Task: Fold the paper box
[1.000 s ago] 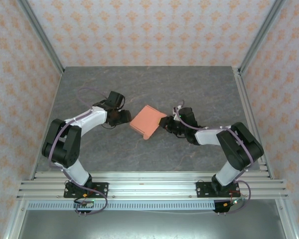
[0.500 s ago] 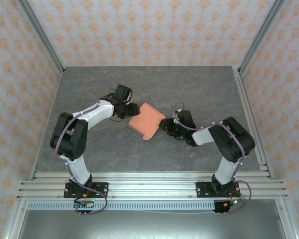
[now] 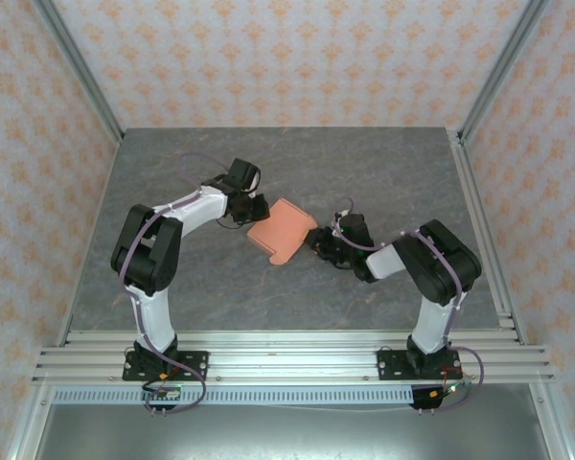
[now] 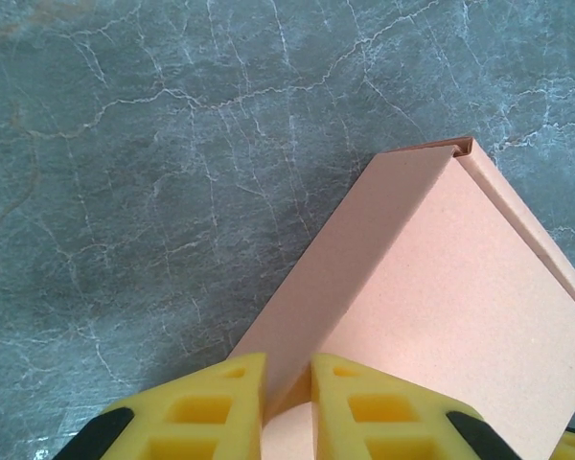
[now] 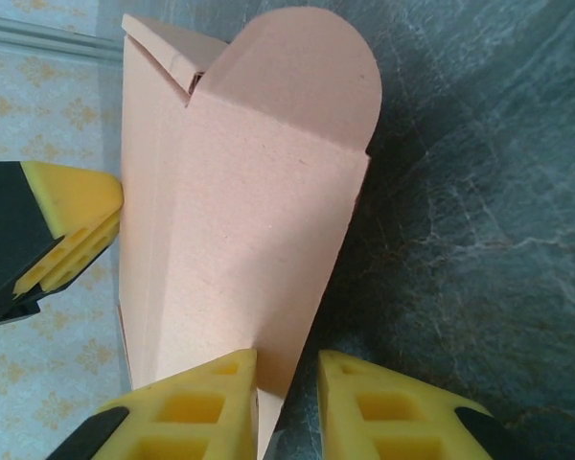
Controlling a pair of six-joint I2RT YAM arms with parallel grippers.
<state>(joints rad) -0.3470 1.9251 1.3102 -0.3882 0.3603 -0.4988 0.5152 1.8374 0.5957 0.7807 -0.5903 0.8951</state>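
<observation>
The paper box (image 3: 281, 230) is a salmon-orange flattened sleeve, held tilted over the middle of the table between both arms. My left gripper (image 3: 257, 211) is at its far-left edge. In the left wrist view the yellow fingers (image 4: 220, 393) are shut on a folded side panel of the box (image 4: 441, 287). My right gripper (image 3: 316, 241) is at the near-right corner. In the right wrist view the box (image 5: 240, 192) stands on edge with a rounded tab on top, its lower corner pinched in the right gripper (image 5: 287, 359). The left gripper's fingertips (image 5: 77, 216) touch its far side.
The grey marbled table (image 3: 383, 172) is bordered by patterned walls and metal posts (image 3: 498, 67). An aluminium rail (image 3: 287, 350) runs along the near edge, carrying both arm bases. Open table surface lies all round the box.
My left gripper swung right and farther back to the box's far-left edge and closed on it. The box shifted slightly back and left. The right gripper kept its hold.
</observation>
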